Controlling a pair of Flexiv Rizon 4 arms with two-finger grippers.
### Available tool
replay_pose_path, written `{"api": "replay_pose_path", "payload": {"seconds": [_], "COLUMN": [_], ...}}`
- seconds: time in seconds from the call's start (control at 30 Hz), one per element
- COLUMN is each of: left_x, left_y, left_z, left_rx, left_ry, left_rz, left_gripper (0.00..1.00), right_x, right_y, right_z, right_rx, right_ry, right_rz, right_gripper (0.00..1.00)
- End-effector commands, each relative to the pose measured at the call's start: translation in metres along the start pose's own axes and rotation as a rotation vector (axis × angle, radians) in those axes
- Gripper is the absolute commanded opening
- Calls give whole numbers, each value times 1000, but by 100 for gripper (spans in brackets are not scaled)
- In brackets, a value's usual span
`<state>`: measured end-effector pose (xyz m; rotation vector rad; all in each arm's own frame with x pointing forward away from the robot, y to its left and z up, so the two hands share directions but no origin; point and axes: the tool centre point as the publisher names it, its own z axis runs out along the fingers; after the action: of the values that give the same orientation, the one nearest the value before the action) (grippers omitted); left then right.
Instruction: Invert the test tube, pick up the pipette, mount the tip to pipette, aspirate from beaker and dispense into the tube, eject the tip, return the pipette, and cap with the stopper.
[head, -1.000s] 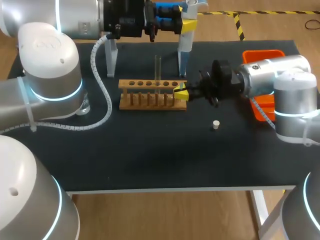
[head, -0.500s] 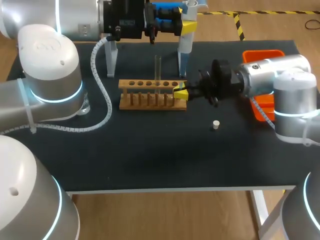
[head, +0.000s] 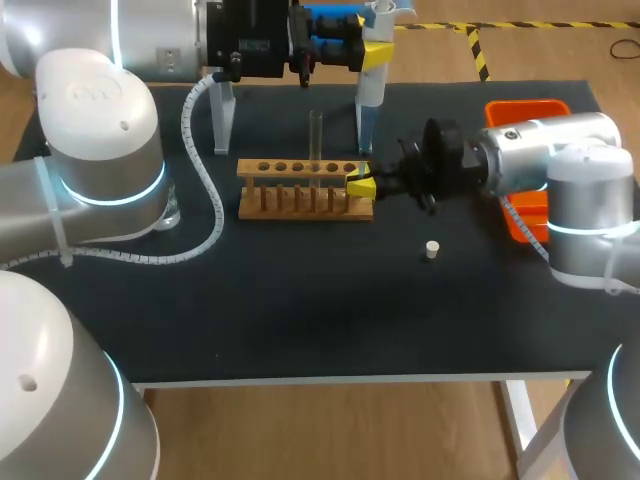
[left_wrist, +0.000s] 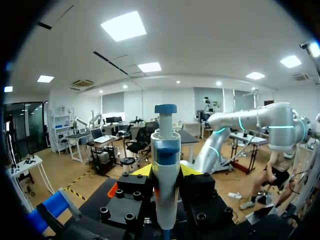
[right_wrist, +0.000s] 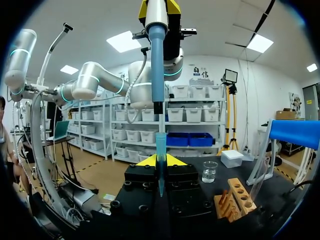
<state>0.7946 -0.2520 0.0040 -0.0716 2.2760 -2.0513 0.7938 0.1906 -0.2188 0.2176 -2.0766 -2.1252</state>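
Observation:
My left gripper (head: 368, 48) hangs above the table's back, shut on the white and blue pipette (head: 368, 95), which points straight down. In the left wrist view the pipette (left_wrist: 165, 165) stands between the yellow fingertips. My right gripper (head: 362, 185), at the right end of the wooden rack (head: 300, 190), is shut on a blue pipette tip (right_wrist: 160, 160) held upright. The pipette's nozzle (right_wrist: 156, 60) hangs just above that tip. A glass test tube (head: 316, 140) stands upright in the rack. The small white stopper (head: 432, 249) lies on the mat to the right.
An orange bin (head: 525, 110) sits at the back right, partly behind my right arm. The glass beaker (right_wrist: 210, 171) stands at the left, half hidden by my left arm in the head view. A blue and white stand (head: 222, 115) rises behind the rack.

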Motion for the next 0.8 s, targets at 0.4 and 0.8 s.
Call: {"api": "replay_pose_path", "payload": {"seconds": [0.4, 0.8], "left_x": [1, 1], "left_y": [0, 0], "left_z": [-1, -1], "left_rx": [1, 1], "left_ry": [-2, -2], "left_rz": [0, 0], "left_gripper": [0, 0], "right_x": [3, 3], "right_y": [6, 10], "right_z": [-2, -3], "right_rx": [8, 11], "right_ry": [-4, -1], "right_rz": [-3, -4], "right_gripper": [0, 0]}}
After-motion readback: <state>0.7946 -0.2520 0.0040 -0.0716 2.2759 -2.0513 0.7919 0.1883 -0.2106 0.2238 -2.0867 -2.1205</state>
